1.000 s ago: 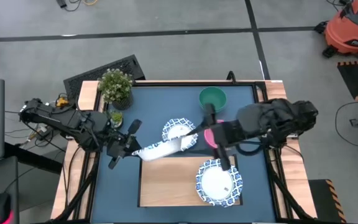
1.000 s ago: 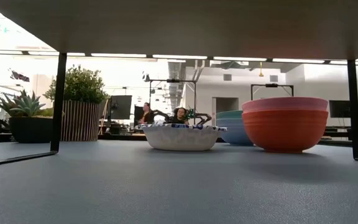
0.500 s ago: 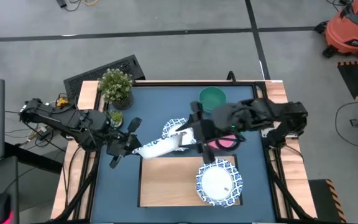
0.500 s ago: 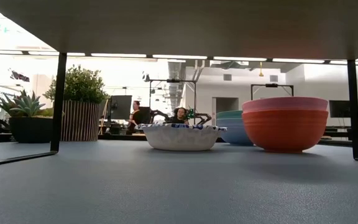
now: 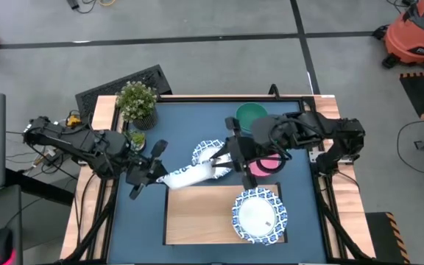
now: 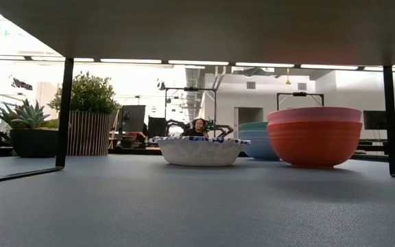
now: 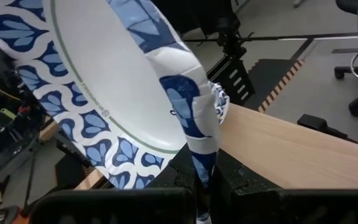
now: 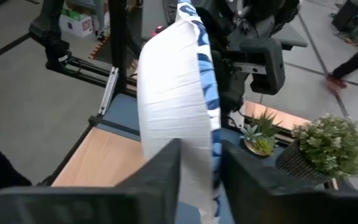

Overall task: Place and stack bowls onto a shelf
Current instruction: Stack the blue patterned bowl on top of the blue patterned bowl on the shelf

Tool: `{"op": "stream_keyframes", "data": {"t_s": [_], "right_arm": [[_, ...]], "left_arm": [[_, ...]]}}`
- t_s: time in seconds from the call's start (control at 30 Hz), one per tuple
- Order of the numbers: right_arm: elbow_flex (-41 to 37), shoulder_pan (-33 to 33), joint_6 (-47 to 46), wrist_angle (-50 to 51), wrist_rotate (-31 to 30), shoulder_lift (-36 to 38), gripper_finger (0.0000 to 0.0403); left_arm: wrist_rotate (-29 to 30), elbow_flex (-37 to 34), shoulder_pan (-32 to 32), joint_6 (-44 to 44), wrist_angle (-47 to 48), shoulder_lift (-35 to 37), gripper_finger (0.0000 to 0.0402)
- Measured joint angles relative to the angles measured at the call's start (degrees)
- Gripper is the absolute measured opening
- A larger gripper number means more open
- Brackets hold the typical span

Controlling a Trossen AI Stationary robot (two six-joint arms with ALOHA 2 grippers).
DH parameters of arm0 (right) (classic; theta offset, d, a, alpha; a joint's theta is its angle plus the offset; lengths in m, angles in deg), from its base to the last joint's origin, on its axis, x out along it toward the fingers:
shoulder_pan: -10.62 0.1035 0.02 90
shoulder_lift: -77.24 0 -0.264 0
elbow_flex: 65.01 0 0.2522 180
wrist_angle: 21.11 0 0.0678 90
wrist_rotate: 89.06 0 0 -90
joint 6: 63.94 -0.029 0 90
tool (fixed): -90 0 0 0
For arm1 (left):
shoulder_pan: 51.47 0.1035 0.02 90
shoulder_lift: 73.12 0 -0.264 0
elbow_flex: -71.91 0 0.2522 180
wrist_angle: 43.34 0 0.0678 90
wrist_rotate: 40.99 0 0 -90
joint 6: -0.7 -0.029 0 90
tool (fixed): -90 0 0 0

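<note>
My left gripper [image 5: 159, 175] is shut on a white bowl with a blue patterned rim [image 5: 191, 175], held above the blue surface by the shelf's far left corner. My right gripper [image 5: 225, 156] is open, its fingers standing on either side of that bowl's opposite rim [image 8: 199, 93]; I cannot tell whether they touch it. Another patterned bowl [image 5: 210, 150] rests base-down on the blue surface, as do a pink-red bowl [image 5: 269, 165] and a green bowl [image 5: 252, 113]. A patterned bowl [image 5: 258, 215] sits on the light-wood shelf [image 5: 197, 217]. My left gripper pinches the bowl's patterned rim [image 7: 199, 134] between its two fingers, coming level from the table's left. The rim is creased where the fingers close [image 7: 205, 177]. The bowl is lifted clear and tipped steeply, nearly on edge, reaching toward the table's right.
A potted plant [image 5: 137, 103] and a small succulent [image 5: 137, 138] stand at the far left corner. Black shelf legs [image 6: 64, 113] stand on the table in the low view. The shelf's left and middle are bare wood.
My right gripper has moved slightly left and down, toward the held bowl, and now has its fingers on either side of that bowl's rim. The left gripper and the bowl have stayed where they were.
</note>
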Motion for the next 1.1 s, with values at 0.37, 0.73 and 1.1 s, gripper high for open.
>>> {"op": "stream_keyframes", "data": {"t_s": [0.37,0.73,1.1], "right_arm": [[0.00,0.27,-0.23,0.83,-1.87,-0.28,0.0020],[0.00,1.30,-0.58,2.52,-4.65,0.38,0.0020],[0.00,5.24,-10.98,12.89,-10.26,6.02,0.0020]], "left_arm": [[1.57,-0.02,-0.02,3.44,-0.84,0.02,0.0000],[4.86,-0.02,0.00,10.84,-2.07,0.02,0.0095],[5.94,0.00,-1.36,10.95,-5.11,0.13,0.0221]]}}
